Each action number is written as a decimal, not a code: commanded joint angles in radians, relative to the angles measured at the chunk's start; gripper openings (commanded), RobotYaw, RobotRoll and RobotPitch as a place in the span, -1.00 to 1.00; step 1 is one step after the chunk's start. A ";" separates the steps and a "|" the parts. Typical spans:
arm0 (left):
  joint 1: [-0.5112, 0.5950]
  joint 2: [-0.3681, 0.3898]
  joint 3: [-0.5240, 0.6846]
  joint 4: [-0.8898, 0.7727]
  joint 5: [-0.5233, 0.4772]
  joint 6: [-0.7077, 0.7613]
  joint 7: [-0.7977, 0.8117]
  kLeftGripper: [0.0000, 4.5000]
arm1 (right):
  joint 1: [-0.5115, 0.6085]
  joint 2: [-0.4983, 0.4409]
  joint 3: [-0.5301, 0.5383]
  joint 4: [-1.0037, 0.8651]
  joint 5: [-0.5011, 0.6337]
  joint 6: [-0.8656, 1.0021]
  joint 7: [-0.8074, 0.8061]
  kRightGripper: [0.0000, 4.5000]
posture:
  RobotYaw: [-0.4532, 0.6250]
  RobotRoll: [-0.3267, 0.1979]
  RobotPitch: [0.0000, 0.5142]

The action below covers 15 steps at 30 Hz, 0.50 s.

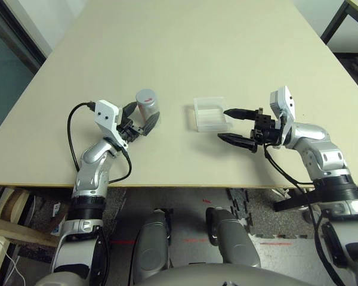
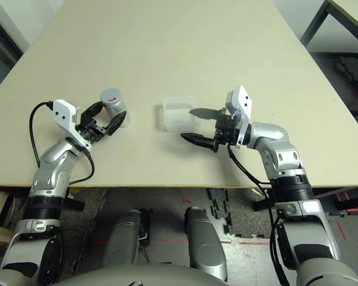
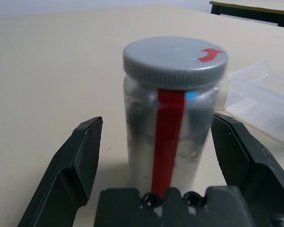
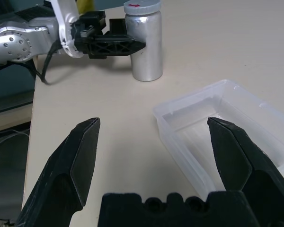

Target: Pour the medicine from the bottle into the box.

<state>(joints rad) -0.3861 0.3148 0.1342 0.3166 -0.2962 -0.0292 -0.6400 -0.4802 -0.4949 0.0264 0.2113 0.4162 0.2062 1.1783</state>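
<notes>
Bottle bracketed by the left gripper, box beside the right

Bottle (image 1: 147, 105), silvery-grey with its grey cap screwed on and a red strip down its side, stands upright on the beige table (image 1: 185, 53) left of centre in the head views. The left gripper (image 1: 139, 121) reaches in from the lower left with its two black fingers spread wide, one on each side of the bottle's body; the left wrist view shows a gap between each finger and the bottle wall, so nothing is gripped. The box (image 1: 211, 114), a shallow clear plastic tray, sits just right of centre, near the bottle but apart from it, and looks empty. The right gripper (image 1: 237, 126) comes in from the right side of the frame, pointing toward the box, fingers splayed apart and holding nothing. One finger lies over the box's near right corner; the other is over bare table below it. Medicine cannot be made out, since the bottle is capped.
</notes>
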 commanded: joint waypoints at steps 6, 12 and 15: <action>-0.057 -0.027 -0.023 0.102 0.039 -0.053 0.005 0.99 | 0.003 0.001 -0.006 -0.006 -0.002 -0.006 -0.016 1.00 | -0.35 0.25 -0.41; -0.095 -0.035 -0.029 0.159 0.045 -0.081 0.003 0.99 | 0.006 0.003 -0.004 -0.014 -0.003 -0.004 -0.025 1.00 | -0.37 0.25 -0.41; -0.109 -0.038 -0.031 0.185 0.048 -0.096 0.004 0.99 | 0.007 0.004 -0.003 -0.017 -0.003 -0.003 -0.029 1.00 | -0.37 0.25 -0.42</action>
<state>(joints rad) -0.4885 0.2827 0.1090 0.4774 -0.2662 -0.1088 -0.6367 -0.4801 -0.4939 0.0264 0.2062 0.4159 0.2062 1.1509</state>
